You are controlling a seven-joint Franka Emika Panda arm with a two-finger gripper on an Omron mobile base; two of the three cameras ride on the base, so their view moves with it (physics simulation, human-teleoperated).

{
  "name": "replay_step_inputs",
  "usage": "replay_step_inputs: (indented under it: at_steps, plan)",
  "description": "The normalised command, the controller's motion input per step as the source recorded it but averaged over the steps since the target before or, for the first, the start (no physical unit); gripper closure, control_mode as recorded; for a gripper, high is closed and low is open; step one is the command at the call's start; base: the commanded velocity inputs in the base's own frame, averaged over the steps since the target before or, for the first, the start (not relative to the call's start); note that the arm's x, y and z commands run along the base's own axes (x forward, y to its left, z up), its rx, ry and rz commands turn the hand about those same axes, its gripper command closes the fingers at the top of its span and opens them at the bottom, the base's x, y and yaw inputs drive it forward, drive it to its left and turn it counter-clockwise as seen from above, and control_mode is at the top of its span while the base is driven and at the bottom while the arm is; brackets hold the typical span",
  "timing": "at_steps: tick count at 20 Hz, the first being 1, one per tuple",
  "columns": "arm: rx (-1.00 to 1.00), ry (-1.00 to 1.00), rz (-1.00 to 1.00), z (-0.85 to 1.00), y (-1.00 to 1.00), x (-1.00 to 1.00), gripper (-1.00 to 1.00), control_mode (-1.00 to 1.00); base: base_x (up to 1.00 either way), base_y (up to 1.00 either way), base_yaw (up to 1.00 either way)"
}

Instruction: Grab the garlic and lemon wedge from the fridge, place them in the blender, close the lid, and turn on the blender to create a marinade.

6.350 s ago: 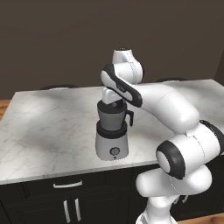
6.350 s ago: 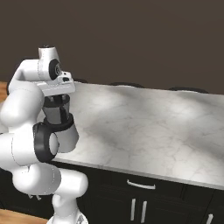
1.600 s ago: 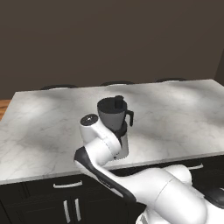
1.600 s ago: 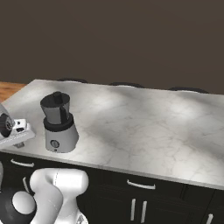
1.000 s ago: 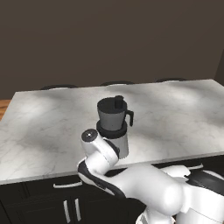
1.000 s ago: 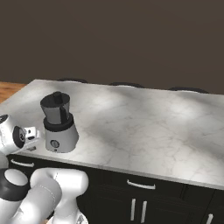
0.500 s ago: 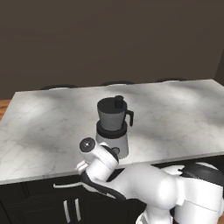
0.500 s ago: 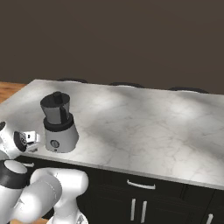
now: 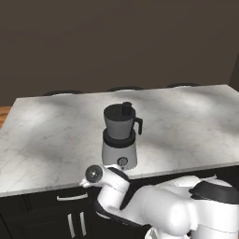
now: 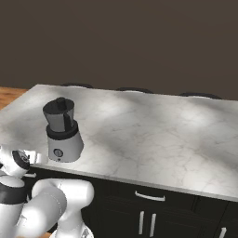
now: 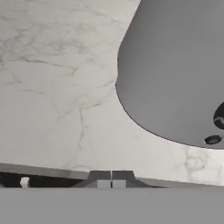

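The blender (image 9: 120, 140) stands near the marble counter's (image 9: 51, 130) front edge, and the black lid (image 9: 122, 110) sits on its dark jar. From the other side, the blender (image 10: 62, 132) is at the counter's left. My arm (image 9: 140, 205) is folded low in front of the counter. In the hand view my gripper (image 11: 111, 183) is shut and empty, level with the counter's front edge. The blender's grey base (image 11: 175, 74) looms just ahead of it to the right, its knob (image 11: 220, 117) at the frame's edge. The garlic and lemon wedge are hidden, and the fridge is out of view.
Black cabinets with light bar handles (image 10: 148, 197) run under the counter. Dark chair backs (image 9: 126, 87) show behind its far edge. Wooden floor (image 10: 11, 93) lies at the left. Bare marble (image 11: 57, 83) spreads left of the blender's base.
The arm has sunk lower in front of the counter, bringing the hand down to counter-edge level before the blender's base. The gripper stayed shut, and the blender has not moved.
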Motion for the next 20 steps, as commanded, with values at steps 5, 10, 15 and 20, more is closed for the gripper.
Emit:
replay_step_inputs:
  at_steps: [5,10,15,20]
  plan:
    - [0.05,-0.23,-0.26,-0.20,0.00,0.00,1.00,-1.00,0.00,0.00,0.00]
    - [0.00,-0.27,-0.29,-0.13,-0.04,-0.21,1.00,-1.00,0.00,0.00,0.00]
    - [0.00,-0.27,-0.22,-0.01,-0.13,-0.46,1.00,-1.00,0.00,0.00,0.00]
    - [0.01,-0.10,0.02,0.06,-0.08,0.00,1.00,-1.00,0.00,0.00,0.00]
